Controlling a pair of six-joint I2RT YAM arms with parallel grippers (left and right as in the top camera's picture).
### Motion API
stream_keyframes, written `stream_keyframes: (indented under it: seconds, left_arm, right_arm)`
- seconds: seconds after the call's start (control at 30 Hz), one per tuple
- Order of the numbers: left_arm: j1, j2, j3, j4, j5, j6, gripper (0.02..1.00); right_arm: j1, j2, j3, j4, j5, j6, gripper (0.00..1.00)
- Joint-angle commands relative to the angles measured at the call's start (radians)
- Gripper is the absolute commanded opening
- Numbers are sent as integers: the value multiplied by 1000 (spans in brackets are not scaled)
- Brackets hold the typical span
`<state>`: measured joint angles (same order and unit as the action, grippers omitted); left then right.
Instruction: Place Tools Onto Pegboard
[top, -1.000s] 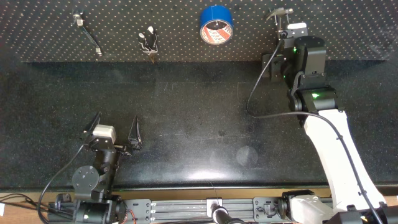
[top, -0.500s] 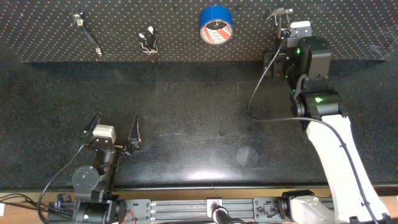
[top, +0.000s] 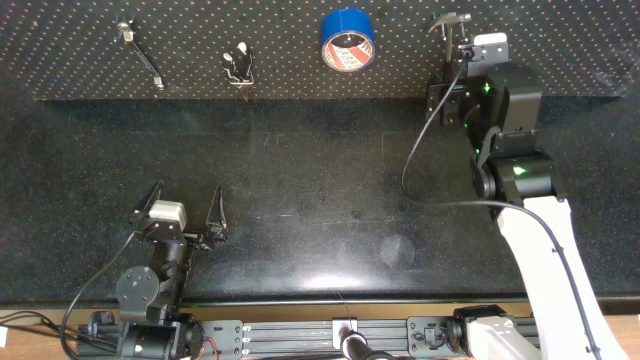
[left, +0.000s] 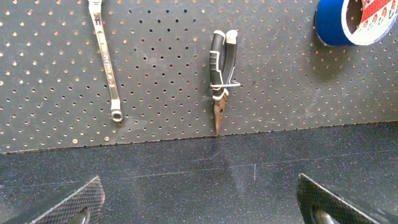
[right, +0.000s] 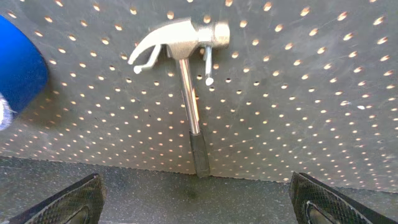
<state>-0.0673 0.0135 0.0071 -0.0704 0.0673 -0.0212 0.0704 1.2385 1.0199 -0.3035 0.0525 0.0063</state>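
The silver claw hammer (right: 186, 74) hangs by its head on a hook of the black pegboard (right: 311, 93), handle pointing down toward the table. My right gripper (right: 194, 205) is open just in front of it, its fingers (right: 68, 202) wide apart and holding nothing. In the top view the hammer head (top: 448, 22) shows just beyond the right wrist. A wrench (left: 106, 59), pliers (left: 221, 68) and a blue tape roll (left: 354, 22) also hang on the board. My left gripper (top: 183, 205) is open near the table's front left, far from the pegboard.
The black tabletop (top: 320, 190) stretches between the pegboard (top: 560, 40) and the arm bases. The right arm's cable (top: 415, 150) loops over the table below the hammer. The pegboard has bare holes right of the hammer and between the tools.
The right wrist has shifted slightly to the right, beside the hammer. The hammer stays hanging on the board. The left arm has not moved.
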Motion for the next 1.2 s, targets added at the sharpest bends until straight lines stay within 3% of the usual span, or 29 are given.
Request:
stream_keyframes:
  seconds: [0.03,0.13,0.23,0.43,0.7,0.83,1.2]
  left_arm:
    - [-4,-10,-2,-8,-11,-5,996]
    - [-4,-10,-2,-8,-11,-5,996]
    - [-4,-10,-2,-8,-11,-5,996]
    - [-4,-10,-2,-8,-11,-5,996]
    - [-4,-10,-2,-8,-11,-5,996]
    - [-4,-10,-2,-8,-11,-5,996]
    - [-4,-10,-2,-8,-11,-5,996]
  right_arm:
    - [-5,-95,15,-23,62,0,958]
    - [-5,-148,4,-38,116,0,958]
    - [-40,-241,-97,69,111,0,958]
    - [-147,-452,-485,486,-34,2,958]
    - [-196,-850,-905,666,-114,37,961]
    - [-223,-962,-1019,662,-144,35,961]
    - [-248,-1121,-1016,394,-223,22,961]
